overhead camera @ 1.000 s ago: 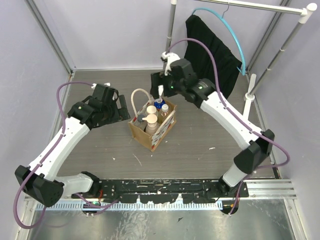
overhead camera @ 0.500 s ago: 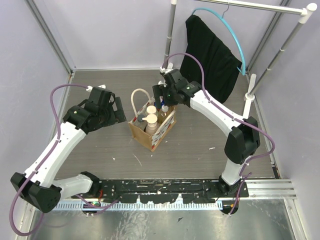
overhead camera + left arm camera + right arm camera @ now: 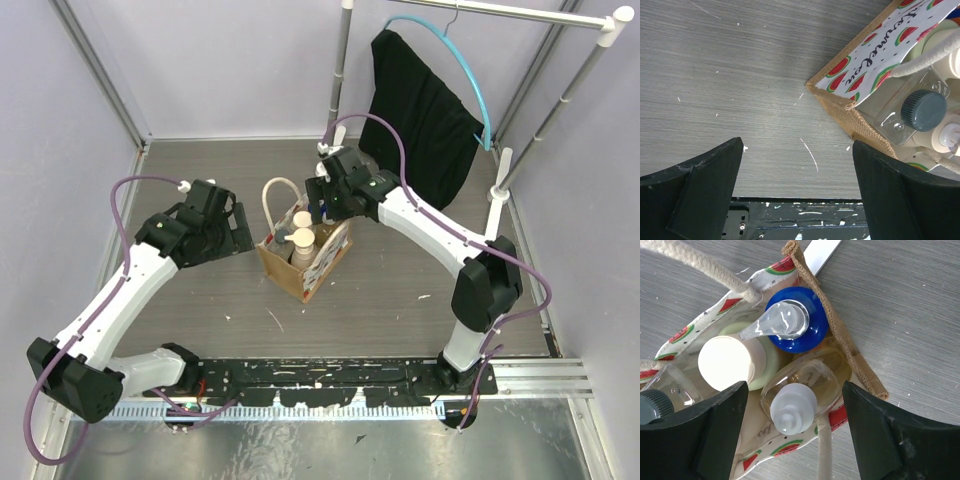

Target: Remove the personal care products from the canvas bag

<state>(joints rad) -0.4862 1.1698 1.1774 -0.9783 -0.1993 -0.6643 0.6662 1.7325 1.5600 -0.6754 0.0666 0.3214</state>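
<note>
now | canvas bag [image 3: 283,268] holds bottles [image 3: 730,362] (blue cap [image 3: 812,337], white top [image 3: 792,407]) | upright

Place: a robot test cell in a lab, not a home or a shop.
Walls: plain lilac panels [image 3: 230,60] framed by bare aluminium posts [image 3: 97,70].
Machines: a left arm [image 3: 120,290] and a right arm [image 3: 440,235] bolted to a black rail [image 3: 330,378] at the near edge of the counter [image 3: 390,290], with purple cables [image 3: 148,179] looping off them.
Props: a metal garment rail [image 3: 520,12] with one black cloth [image 3: 420,110], and a canvas bag [image 3: 282,268] standing on the scuffed grey counter.
</note>
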